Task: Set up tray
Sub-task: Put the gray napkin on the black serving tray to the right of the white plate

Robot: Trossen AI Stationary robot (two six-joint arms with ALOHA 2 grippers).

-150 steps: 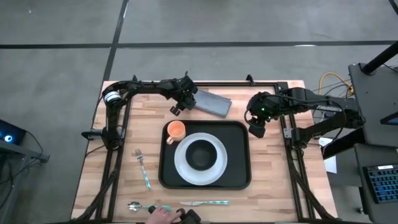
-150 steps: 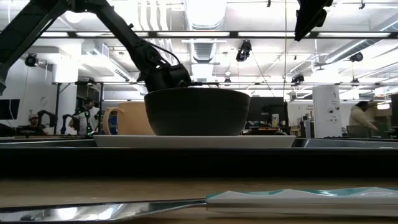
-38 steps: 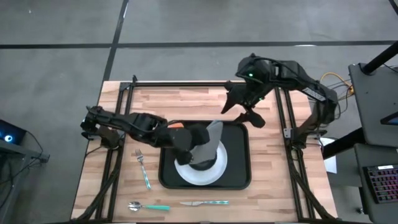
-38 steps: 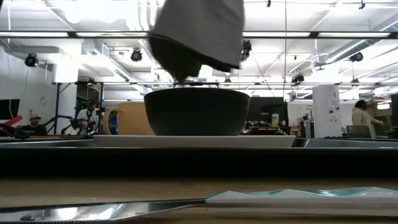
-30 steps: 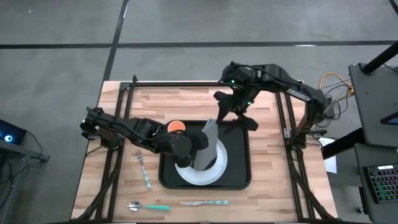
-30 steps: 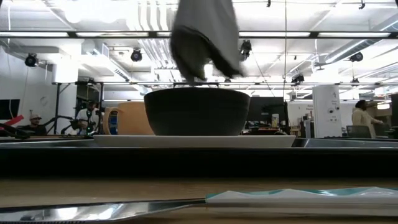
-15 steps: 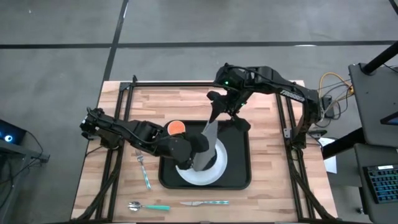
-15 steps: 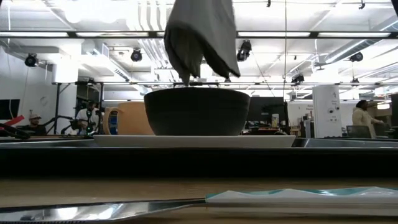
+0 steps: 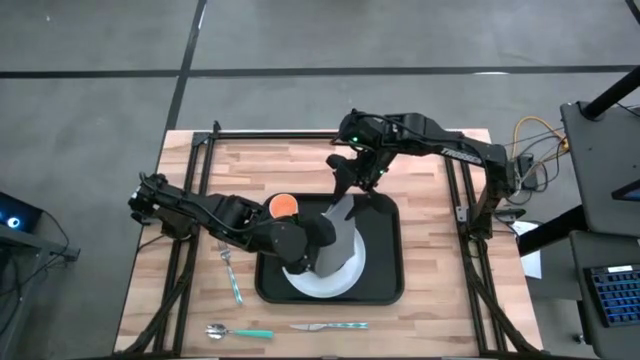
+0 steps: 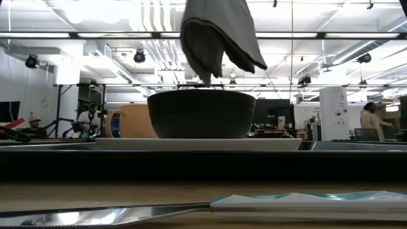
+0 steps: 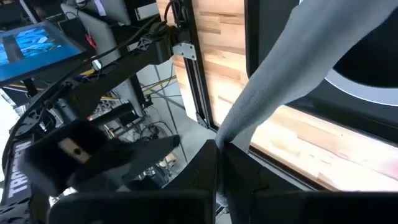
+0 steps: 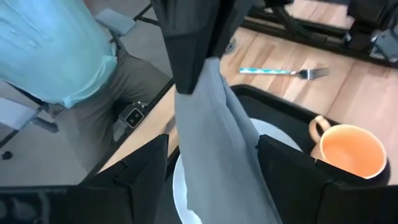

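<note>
Above the tray [image 9: 385, 285], the left hand [image 9: 312, 238] pinches the napkin [image 9: 338, 232], which may snag the right hand's [image 9: 352, 180] spread fingers.

One black tray [image 9: 388, 283] on a wooden table [image 9: 440, 320]. One white plate [image 9: 350, 282], one dark bowl [image 10: 201, 114], one orange cup [image 9: 284, 205], one grey napkin [image 9: 340, 232]. Three pieces of cutlery with teal handles: one fork [image 9: 230, 272], one spoon [image 9: 238, 331], one knife [image 9: 329, 326]. Two robot arms, each with one gripper.
</note>
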